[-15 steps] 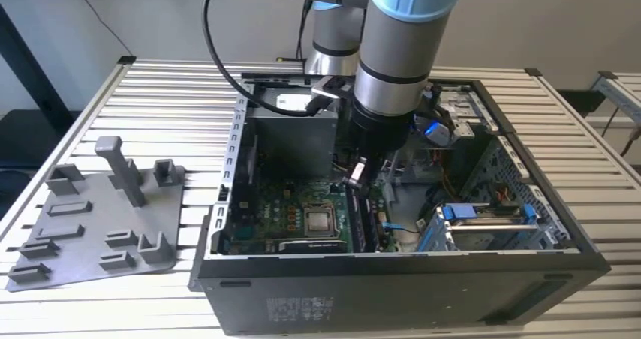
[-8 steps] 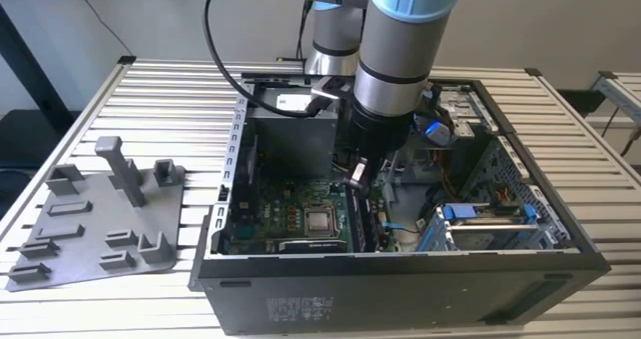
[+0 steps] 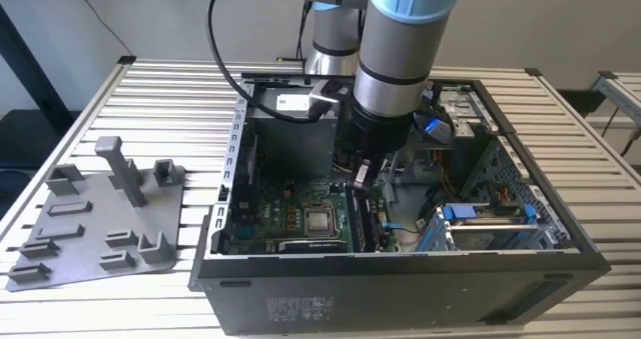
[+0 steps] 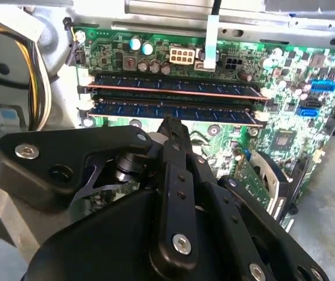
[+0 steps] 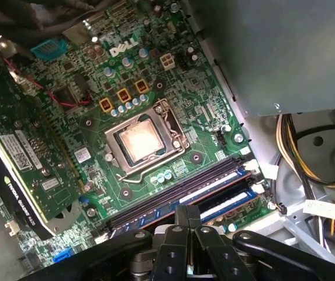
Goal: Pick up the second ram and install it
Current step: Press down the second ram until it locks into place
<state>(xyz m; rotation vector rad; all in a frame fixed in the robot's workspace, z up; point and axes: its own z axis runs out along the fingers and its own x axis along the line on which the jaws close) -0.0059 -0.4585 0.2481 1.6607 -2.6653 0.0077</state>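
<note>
We are seeing the gripper [image 3: 361,175] hanging inside the open computer case [image 3: 401,286], fingers [image 4: 173,137] pressed together just above the memory slots. The second ram [image 4: 173,110] is sitting in its slot beside the other memory stick [image 4: 173,86]. The grey tray [image 3: 95,226] is lying on the table [image 3: 180,84].

**Arm Reaches Straight Down, Claw Low**

In the exterior view the grey arm with its light-blue joint caps stands nearly upright, its wrist pointing down. The black claw [image 3: 361,175] hangs at the wrist's lower end, fingers pointing down. In both wrist views the claw's black linkage [image 4: 176,193] fills the foreground, its fingers drawn close together at the tip [image 5: 186,218].
</note>
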